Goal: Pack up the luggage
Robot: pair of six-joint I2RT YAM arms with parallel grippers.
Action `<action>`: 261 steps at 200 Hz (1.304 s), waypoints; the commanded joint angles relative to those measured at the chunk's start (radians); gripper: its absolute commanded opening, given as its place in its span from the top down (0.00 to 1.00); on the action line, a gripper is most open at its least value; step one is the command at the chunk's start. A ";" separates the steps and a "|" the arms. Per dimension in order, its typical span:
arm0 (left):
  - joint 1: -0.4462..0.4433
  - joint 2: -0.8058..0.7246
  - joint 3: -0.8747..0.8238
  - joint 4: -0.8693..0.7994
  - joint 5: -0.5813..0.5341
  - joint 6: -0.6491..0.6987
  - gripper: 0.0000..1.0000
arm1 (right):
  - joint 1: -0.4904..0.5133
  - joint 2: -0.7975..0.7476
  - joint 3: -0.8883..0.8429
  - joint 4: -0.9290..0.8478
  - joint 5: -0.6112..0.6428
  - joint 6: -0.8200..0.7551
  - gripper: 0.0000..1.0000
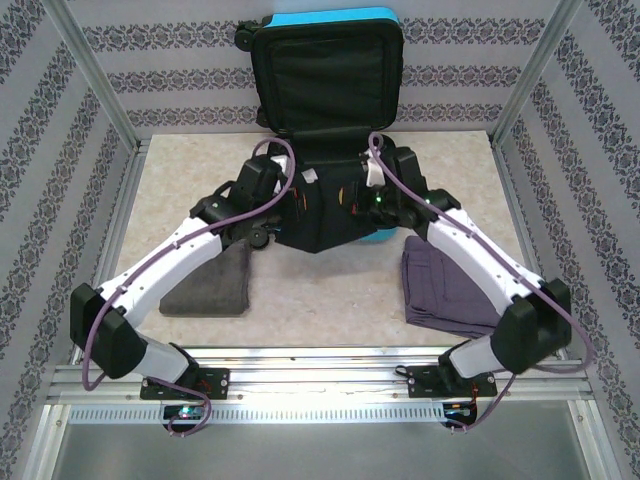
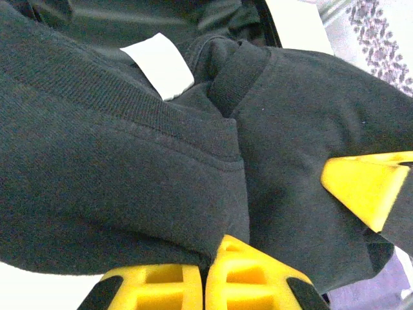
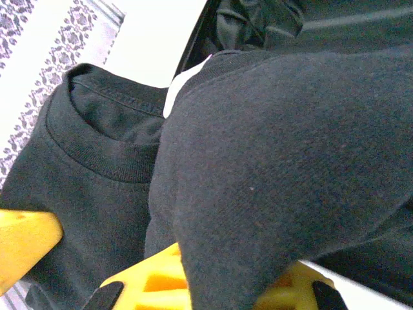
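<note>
The turquoise luggage (image 1: 330, 18) lies open at the back of the table, its black-lined lid standing upright. A black sweatshirt (image 1: 325, 215) with a white neck label (image 2: 158, 64) is bunched over the lower half, and a bit of turquoise shell (image 1: 378, 237) peeks out at its right edge. My left gripper (image 1: 285, 203) pinches the sweatshirt's left side; in the left wrist view its yellow fingers (image 2: 205, 274) are shut on a fold of fabric (image 2: 129, 161). My right gripper (image 1: 368, 200) holds the right side, with cloth (image 3: 271, 161) draped between and over its fingers (image 3: 226, 287).
A folded grey cloth (image 1: 210, 285) lies on the table under the left arm. A folded purple-grey garment (image 1: 445, 285) lies under the right arm. Aluminium frame posts and patterned walls close in the sides and back.
</note>
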 commanded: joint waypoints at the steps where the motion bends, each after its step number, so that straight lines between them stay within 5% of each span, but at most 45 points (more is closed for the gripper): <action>1: 0.042 0.068 0.080 0.096 -0.006 0.085 1.00 | -0.038 0.087 0.110 0.074 -0.066 -0.028 1.00; 109: 0.245 0.462 0.292 0.261 0.158 0.074 1.00 | -0.152 0.532 0.441 0.031 -0.094 -0.056 1.00; 115: 0.249 0.480 0.303 0.255 0.160 0.075 0.93 | -0.158 0.558 0.455 0.021 -0.095 -0.056 1.00; 132: 0.259 0.520 0.335 0.219 0.136 0.075 0.51 | -0.179 0.619 0.500 -0.019 -0.096 -0.060 0.71; 143: 0.266 0.533 0.350 0.200 0.130 0.073 0.39 | -0.195 0.649 0.524 -0.040 -0.083 -0.068 0.55; 192: 0.276 0.531 0.362 0.167 0.104 0.086 0.32 | -0.243 0.641 0.529 -0.061 -0.047 -0.087 0.38; 223: 0.276 0.530 0.362 0.173 0.129 0.075 0.31 | -0.242 0.607 0.500 -0.058 -0.048 -0.096 0.38; 261: 0.276 0.521 0.353 0.169 0.159 0.067 0.31 | -0.217 0.564 0.450 -0.011 -0.117 -0.090 0.52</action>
